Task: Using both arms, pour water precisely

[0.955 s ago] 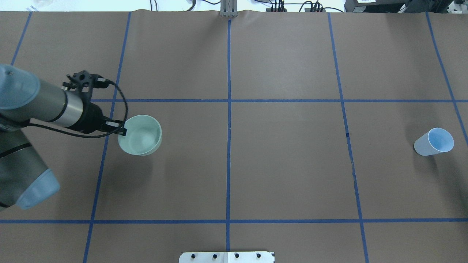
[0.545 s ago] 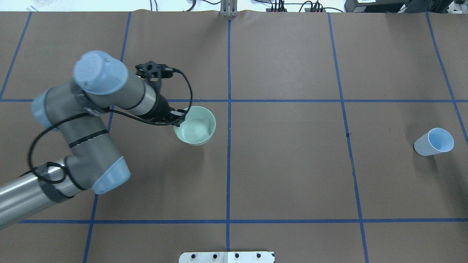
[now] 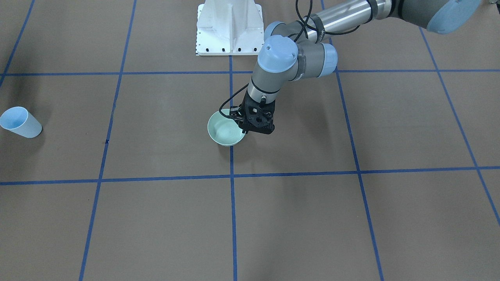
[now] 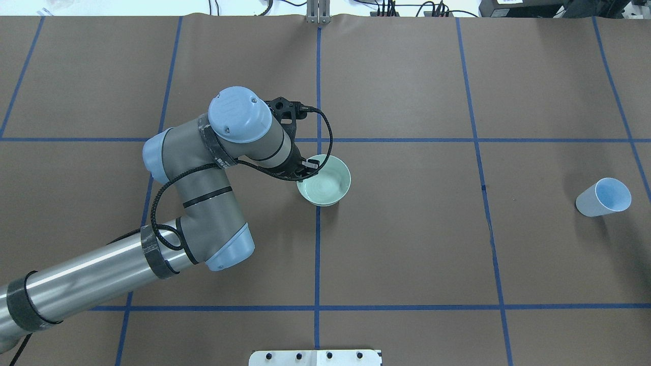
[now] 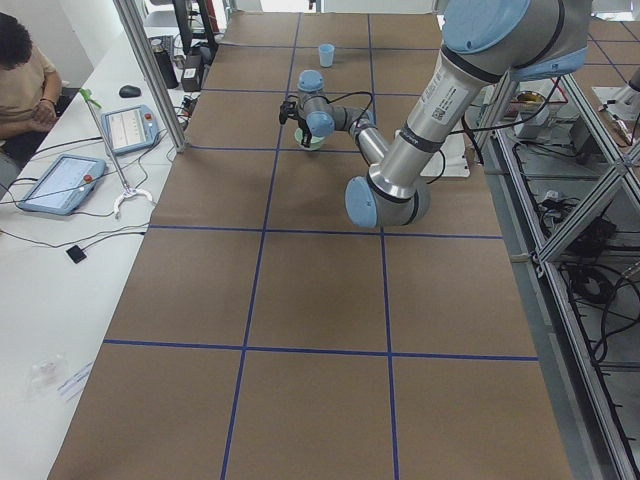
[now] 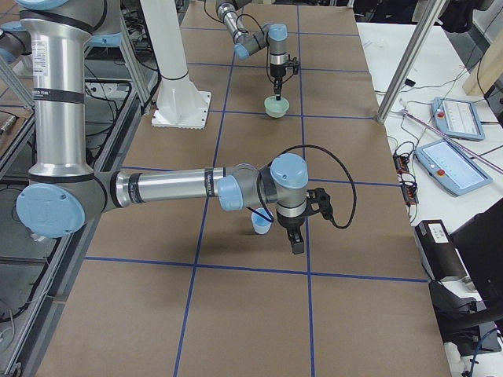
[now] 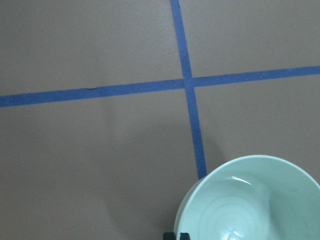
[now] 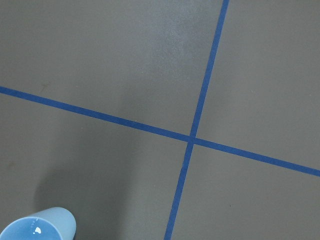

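My left gripper is shut on the near rim of a pale green bowl at the table's centre line. The bowl stays upright, also in the front view and the left wrist view. A light-blue cup stands at the far right of the table. A small glint inside the cup may be water. My right gripper shows only in the exterior right view, just beside the cup; I cannot tell if it is open.
The brown table cover carries a blue tape grid. The white pedestal base stands at the robot's side of the table. A side bench holds tablets beside a seated person.
My left arm has carried the bowl to the right, from the table's left part to the centre line. The blue cup has not moved.
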### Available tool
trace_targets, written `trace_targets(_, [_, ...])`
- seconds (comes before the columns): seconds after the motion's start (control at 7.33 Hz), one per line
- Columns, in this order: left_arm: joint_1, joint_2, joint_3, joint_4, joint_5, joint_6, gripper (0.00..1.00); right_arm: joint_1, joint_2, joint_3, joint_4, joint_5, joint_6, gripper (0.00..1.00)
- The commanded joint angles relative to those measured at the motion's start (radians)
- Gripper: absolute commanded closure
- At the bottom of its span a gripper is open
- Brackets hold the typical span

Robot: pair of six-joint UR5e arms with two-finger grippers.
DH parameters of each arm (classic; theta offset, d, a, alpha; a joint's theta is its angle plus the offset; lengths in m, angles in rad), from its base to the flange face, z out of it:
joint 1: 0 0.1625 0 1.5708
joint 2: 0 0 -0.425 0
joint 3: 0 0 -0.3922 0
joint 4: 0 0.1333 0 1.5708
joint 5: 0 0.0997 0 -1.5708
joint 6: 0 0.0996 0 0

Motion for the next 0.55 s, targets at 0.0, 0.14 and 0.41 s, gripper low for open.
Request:
trace_targets(0.0, [0.002,-0.003,0.035,-0.001,0.002,0.006,1.0,0.0,0.0,0.0,0.0,0.0,0.0,0.0])
trace_targets(0.14, [0.003,-0.003,0.039,-0.001,0.002,0.006,0.85,0.0,0.0,0.0,0.0,0.0,0.0,0.0])
trace_targets(0.41, [-0.004,-0.004,0.019,-0.009,0.008,0.005,0.0,0.0,0.002,0.001,0.0,0.0,0.0,0.0])
